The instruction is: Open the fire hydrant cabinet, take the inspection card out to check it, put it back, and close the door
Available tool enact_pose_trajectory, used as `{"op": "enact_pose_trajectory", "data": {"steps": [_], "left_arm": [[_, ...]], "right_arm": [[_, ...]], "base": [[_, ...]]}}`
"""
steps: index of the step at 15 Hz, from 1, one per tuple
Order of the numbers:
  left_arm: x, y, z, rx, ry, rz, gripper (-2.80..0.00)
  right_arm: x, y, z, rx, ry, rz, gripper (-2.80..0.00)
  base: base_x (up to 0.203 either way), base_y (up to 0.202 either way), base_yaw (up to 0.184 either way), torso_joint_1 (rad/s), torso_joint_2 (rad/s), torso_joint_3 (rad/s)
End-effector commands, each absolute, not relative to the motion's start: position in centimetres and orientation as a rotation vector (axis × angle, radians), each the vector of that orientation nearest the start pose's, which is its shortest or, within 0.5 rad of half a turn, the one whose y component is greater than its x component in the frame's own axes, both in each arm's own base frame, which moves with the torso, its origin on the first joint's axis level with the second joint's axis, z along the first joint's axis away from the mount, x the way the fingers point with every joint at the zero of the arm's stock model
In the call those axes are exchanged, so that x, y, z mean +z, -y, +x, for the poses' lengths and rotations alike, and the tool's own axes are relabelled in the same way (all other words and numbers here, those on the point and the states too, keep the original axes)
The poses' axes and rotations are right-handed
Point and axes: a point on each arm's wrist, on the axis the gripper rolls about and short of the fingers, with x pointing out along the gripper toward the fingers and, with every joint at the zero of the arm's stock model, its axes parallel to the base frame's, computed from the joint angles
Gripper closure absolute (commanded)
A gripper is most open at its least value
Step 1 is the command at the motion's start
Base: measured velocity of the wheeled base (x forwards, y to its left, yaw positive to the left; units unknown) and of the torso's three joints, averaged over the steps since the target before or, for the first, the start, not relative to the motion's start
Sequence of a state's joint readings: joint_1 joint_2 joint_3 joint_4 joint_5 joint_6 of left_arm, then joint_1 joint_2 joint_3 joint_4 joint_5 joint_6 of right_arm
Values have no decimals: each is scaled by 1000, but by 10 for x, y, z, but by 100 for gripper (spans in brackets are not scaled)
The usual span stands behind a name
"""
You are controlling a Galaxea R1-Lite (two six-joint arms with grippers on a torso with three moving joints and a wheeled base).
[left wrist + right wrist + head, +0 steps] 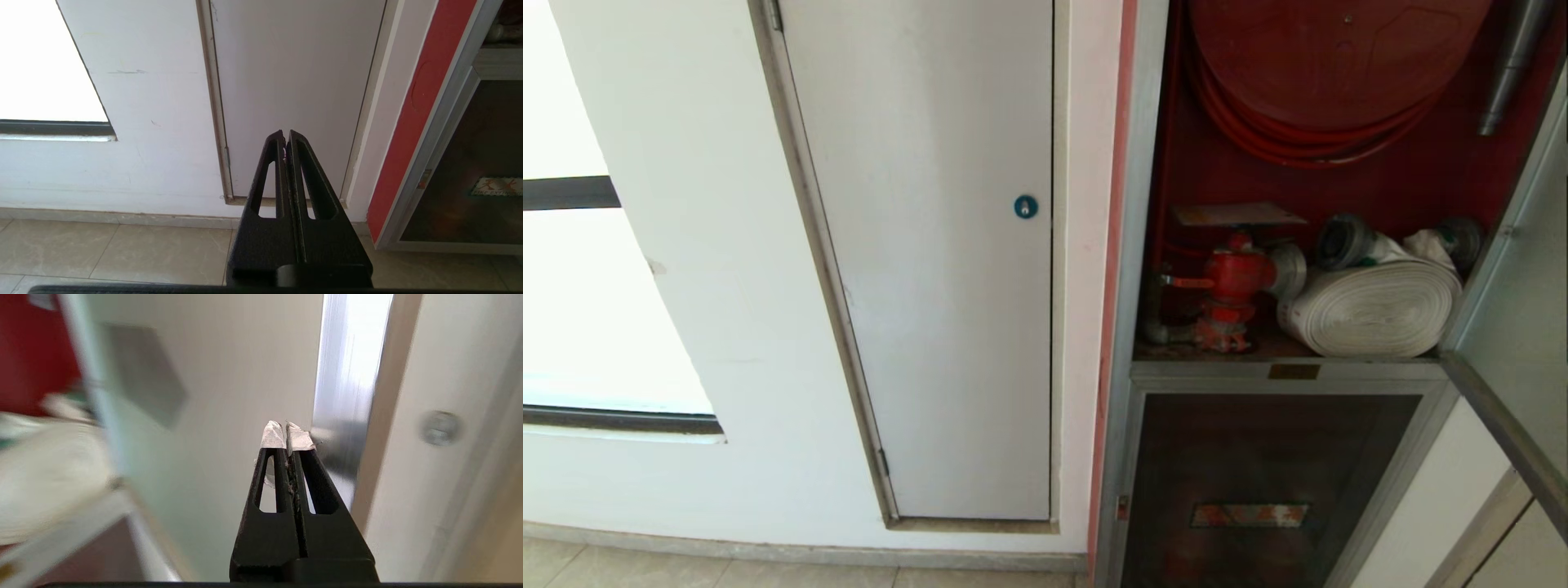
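White painted wall (pixel 686 245) fills the left of the scene, smooth and matt, with a plain white panel door (pixel 931 245) set flush in it and pale floor tiles (pixel 102 249) below. To the right stands the fire hydrant cabinet (pixel 1131 245), its brushed aluminium frame edged by a red strip, already open: the door (pixel 1515 327), a framed tinted pane, swings out at the far right. Inside, against red walls, hang a round red hose reel (pixel 1331 57) and, lower, a flat-coiled white hose (pixel 1376 310) beside a red valve (pixel 1229 282). No inspection card is plainly visible (a flat sheet over the valve may be it). Judging by this, opening is done and fetching the card comes next, which calls for reaching into the cabinet. The right gripper (pixel 288 435), tips wrapped in pale tape, is pressed closed on nothing, near the door's inner face. The left gripper (pixel 285 139) hangs parked low, fingers together and empty.
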State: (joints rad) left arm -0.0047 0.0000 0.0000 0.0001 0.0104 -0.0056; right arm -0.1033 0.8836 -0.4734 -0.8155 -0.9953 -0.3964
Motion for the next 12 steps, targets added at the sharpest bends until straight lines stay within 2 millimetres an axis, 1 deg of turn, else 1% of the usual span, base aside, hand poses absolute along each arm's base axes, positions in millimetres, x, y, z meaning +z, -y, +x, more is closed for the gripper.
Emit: {"op": "enact_pose_trajectory", "data": {"steps": [1, 3, 7, 10, 12], "left_arm": [[75, 0, -23, 6, 0, -6, 0], [75, 0, -23, 6, 0, -6, 0], [76, 0, -23, 6, -2, -6, 0], [75, 0, -23, 6, 0, -6, 0], [75, 0, -23, 6, 0, -6, 0]], "right_arm": [[264, 35, 83, -1218, 111, -190, 0], [260, 40, 89, -1247, 57, -191, 0], [264, 52, 99, -1299, 26, -182, 0], [262, 69, 104, -1343, -1, -201, 0], [260, 80, 106, -1337, 1, -189, 0]], "base": [[0, 0, 0, 0, 0, 0], [0, 0, 0, 0, 0, 0], [0, 0, 0, 0, 0, 0], [0, 0, 0, 0, 0, 0], [0, 0, 0, 0, 0, 0]]}}
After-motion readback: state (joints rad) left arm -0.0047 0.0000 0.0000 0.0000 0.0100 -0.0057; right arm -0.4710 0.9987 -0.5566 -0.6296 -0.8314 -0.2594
